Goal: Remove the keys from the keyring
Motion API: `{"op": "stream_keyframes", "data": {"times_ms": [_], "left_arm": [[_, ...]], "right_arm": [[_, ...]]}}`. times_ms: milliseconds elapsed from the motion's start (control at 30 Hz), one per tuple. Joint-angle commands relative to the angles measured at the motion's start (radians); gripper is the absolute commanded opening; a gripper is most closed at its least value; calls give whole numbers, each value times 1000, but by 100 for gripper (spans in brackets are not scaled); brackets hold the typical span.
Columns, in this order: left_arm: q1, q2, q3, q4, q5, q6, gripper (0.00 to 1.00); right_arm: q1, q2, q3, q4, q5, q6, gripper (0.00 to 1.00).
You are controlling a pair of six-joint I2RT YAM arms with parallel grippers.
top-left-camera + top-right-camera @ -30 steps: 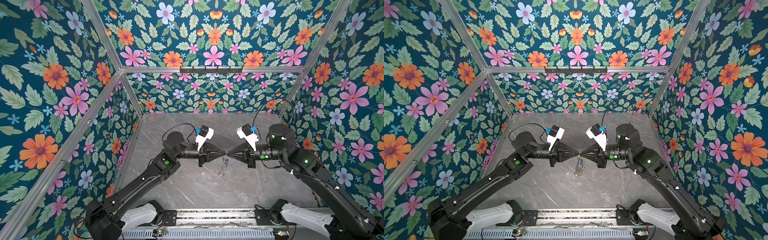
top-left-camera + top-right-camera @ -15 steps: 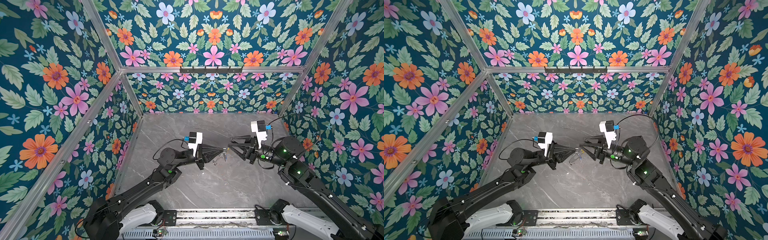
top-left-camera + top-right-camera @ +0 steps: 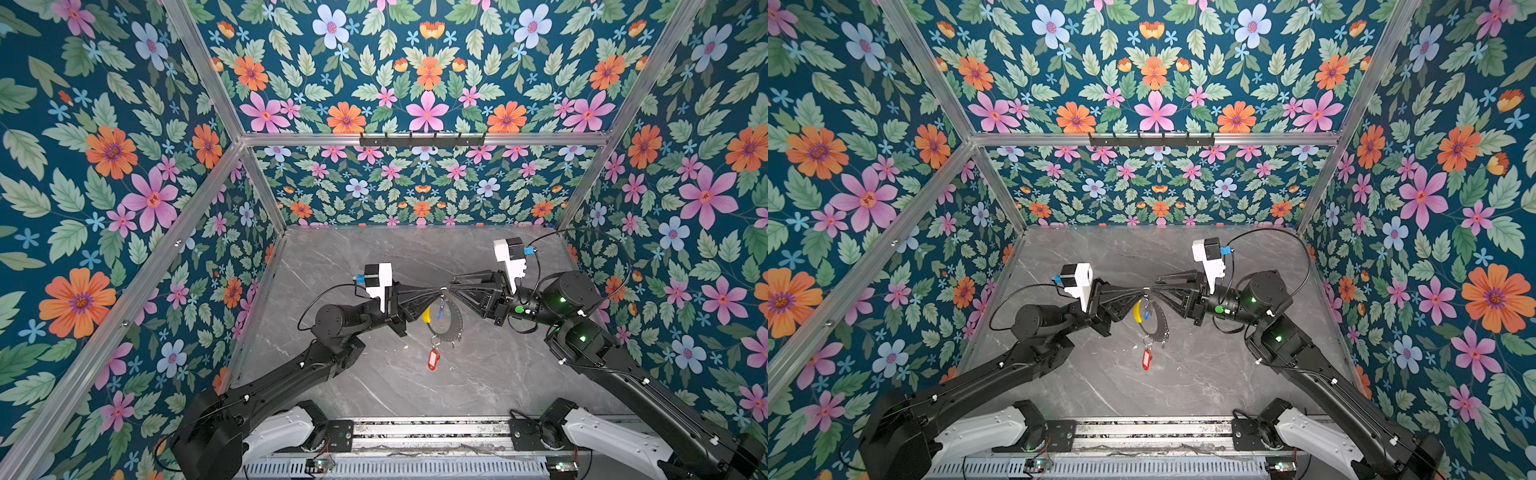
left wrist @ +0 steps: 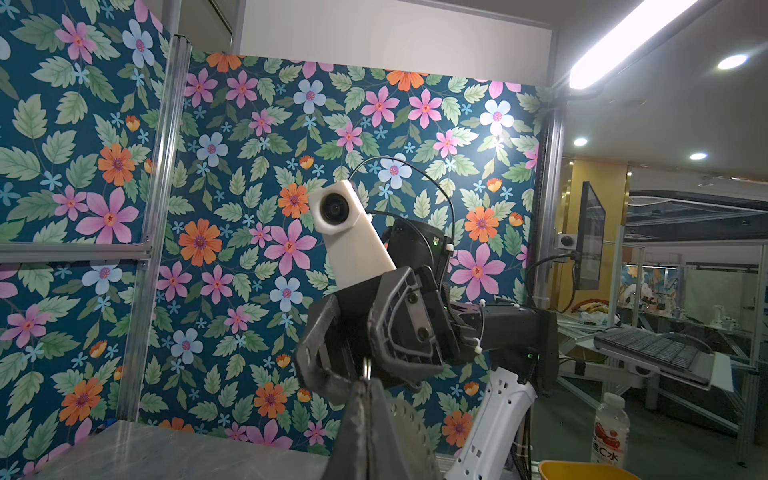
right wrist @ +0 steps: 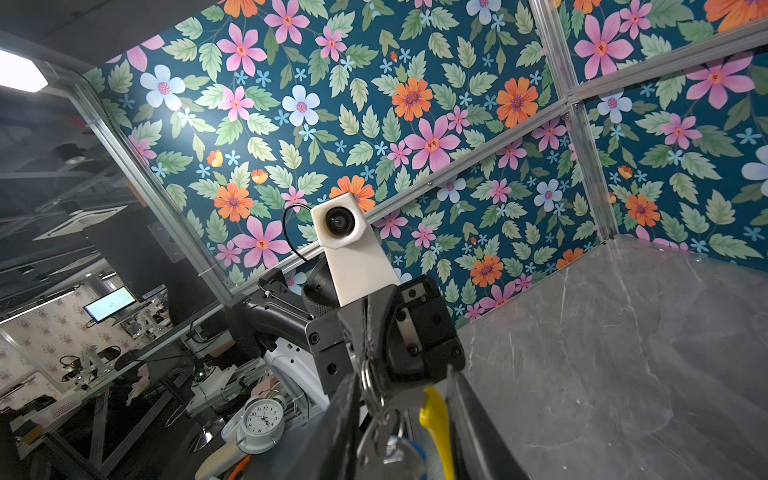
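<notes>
**Keyring pinched at its top edge, second tool straddling it**

The left tool [image 3: 437,291] has its jaws pressed together on the keyring [image 3: 457,321]. It pinches a small silver ring [image 5: 365,380] at the hoop's top edge, and the right wrist view shows this pinch head-on. The right tool [image 3: 451,284] reaches in from the right, almost tip to tip with the left one. Its jaws are apart and straddle that same top edge. In its own wrist view the yellow arc [image 5: 434,415] and the blue-tagged key [image 5: 397,455] sit between its fingers [image 5: 341,422]. Whether those fingers touch the metal I cannot tell.

In both top views the keyring hangs on edge below the two tips, over the middle of the table [image 3: 365,257]. The yellow arc is on the hoop's left side, the blue tag [image 3: 440,309] is just right of it inside the hoop, and the toothed dark rim curves round on the right. A red tag [image 3: 433,359] dangles from the hoop's lowest point on a few small silver rings. Its key is too small to make out.
</notes>
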Motion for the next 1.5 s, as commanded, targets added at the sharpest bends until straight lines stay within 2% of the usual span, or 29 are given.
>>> {"op": "stream_keyframes", "data": {"times_ms": [0,533,733,767,833,933,1000,1267,1467], "left_arm": [[1,1,2,60,-14,-12,0],[1,11,8,64,-12,-16,0],[1,12,8,65,-9,-29,0],[1,7,7,62,-7,-31,2],[2,-13,-3,37,-4,-31,18],[10,-64,-1,-99,-2,0,34],[18,-93,18,-219,13,23,35],[37,-112,167,-623,188,70,36],[37,-93,269,-836,254,124,25]], "right_arm": [[9,6,13,33,-47,-4,33],[25,24,28,-19,-62,-45,14],[27,24,33,-58,-56,-65,1],[28,20,34,-72,-50,-72,0],[27,10,48,-151,-28,-103,0],[27,1,94,-314,-7,-187,0],[26,6,133,-425,-17,-244,0],[17,64,285,-750,-84,-451,0],[15,92,355,-849,-101,-522,0]]}}
